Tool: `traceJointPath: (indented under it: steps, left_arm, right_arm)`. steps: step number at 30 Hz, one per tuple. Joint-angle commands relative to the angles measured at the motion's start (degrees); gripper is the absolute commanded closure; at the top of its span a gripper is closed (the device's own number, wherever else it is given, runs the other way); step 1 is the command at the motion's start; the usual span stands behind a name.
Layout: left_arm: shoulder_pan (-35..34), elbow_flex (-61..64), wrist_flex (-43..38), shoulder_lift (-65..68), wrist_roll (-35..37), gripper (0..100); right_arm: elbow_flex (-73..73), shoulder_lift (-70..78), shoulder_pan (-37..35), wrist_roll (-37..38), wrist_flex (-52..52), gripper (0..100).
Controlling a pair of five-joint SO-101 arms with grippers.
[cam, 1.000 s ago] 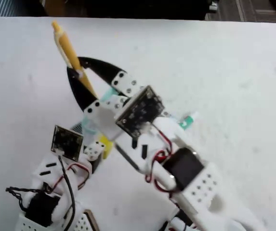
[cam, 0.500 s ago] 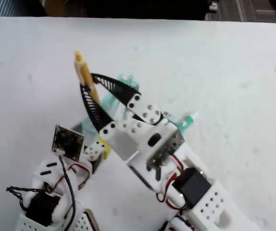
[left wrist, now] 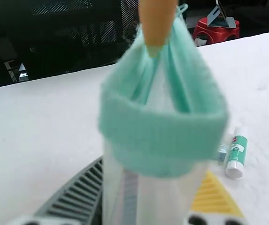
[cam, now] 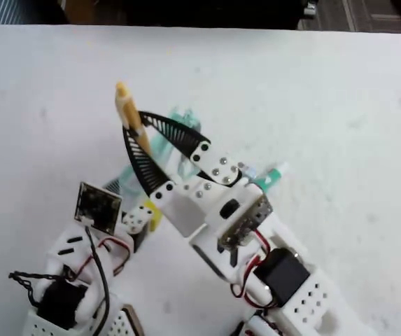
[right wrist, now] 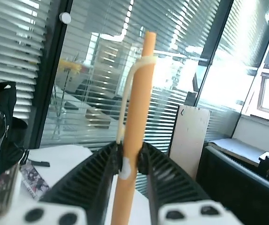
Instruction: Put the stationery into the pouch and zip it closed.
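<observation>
White tabletop (cam: 340, 105) spreads out on every side of the pouch (left wrist: 162, 131), with dark office furniture past its far edge. That pouch, clear-walled with a teal band around its mouth, stands with the mouth open and facing up. Its lower end sits between the grey and yellow fingers of the left gripper (left wrist: 148, 206), which appear pressed against it, so I judge them to be clamped on it and keeping it upright. Above the pouch, the right gripper (cam: 134, 129) has its black ribbed jaws pinched narrow on the orange pen (right wrist: 134, 126). It grips the pen partway along the barrel. From the left wrist view the pen's lower end hangs just over the far side of the teal band, near the mouth but not yet inside. A glue stick (left wrist: 236, 152) lies on the table beside the pouch, with a smaller item touching it that is too blurred to name. The step in hand looks like feeding the pen into the pouch. Next, the pen tip needs centring over the opening and lowering well past the band before the jaws let go, because a soft rim could fold or deflect the tip. The glue stick and the zip remain to be dealt with.
</observation>
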Motion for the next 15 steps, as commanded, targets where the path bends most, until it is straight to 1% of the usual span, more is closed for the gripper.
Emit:
traceJointPath:
  steps: [1,8,13,15]
  left_arm:
    - [0.8,-0.2,0.4,0.0,-0.1,80]
    - [0.8,-0.3,0.5,0.0,0.0,81]
    - [-4.3,-0.6,0.2,0.0,0.2,81]
    - [-5.3,-1.3,0.2,0.0,1.8,81]
  right_arm:
    - [0.3,-0.9,-0.1,0.0,1.9,98.2]
    - [4.3,-0.8,-0.3,0.0,2.3,98.2]
    - [4.2,-0.8,-1.9,0.5,5.6,97.4]
    - [3.7,-0.8,-2.2,0.5,6.6,92.3]
